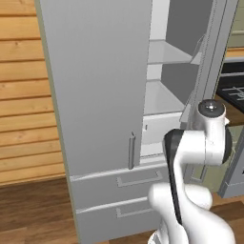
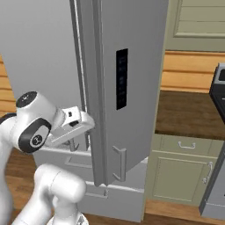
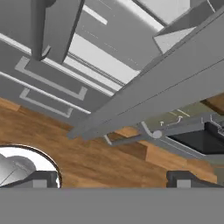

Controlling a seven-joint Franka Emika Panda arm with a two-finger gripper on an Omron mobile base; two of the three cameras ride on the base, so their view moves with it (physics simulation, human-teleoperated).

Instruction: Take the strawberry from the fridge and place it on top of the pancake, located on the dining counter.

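- The jaws (image 3: 111, 178) stand wide apart with nothing between the two dark tips; they look down at wooden floor (image 3: 105, 162).
- Just ahead of the jaws is the lower edge of the open fridge door (image 3: 175, 94), with its bar handle (image 3: 131, 139) nearest them.
- Beyond that edge are the two drawers (image 3: 52, 87) and, higher up, the pale shelves (image 1: 164, 97) of the fridge (image 1: 95, 86).
- The left door is closed; the right one is swung out, and the hand (image 2: 72, 123) sits beside its inner edge, level with the lowest shelf.
- The strawberry cannot be made out on any shelf visible here; it is likely deeper in or hidden by the door.
- Step in hand, as I judge it: backing clear of the door and turning toward the shelves.
- To do it well: lift and tilt the hand so the jaws face the shelves, keep them spread, keep the wrist clear of the door edge, and find the berry before reaching in.
- Risk: nudging the door partly closed.
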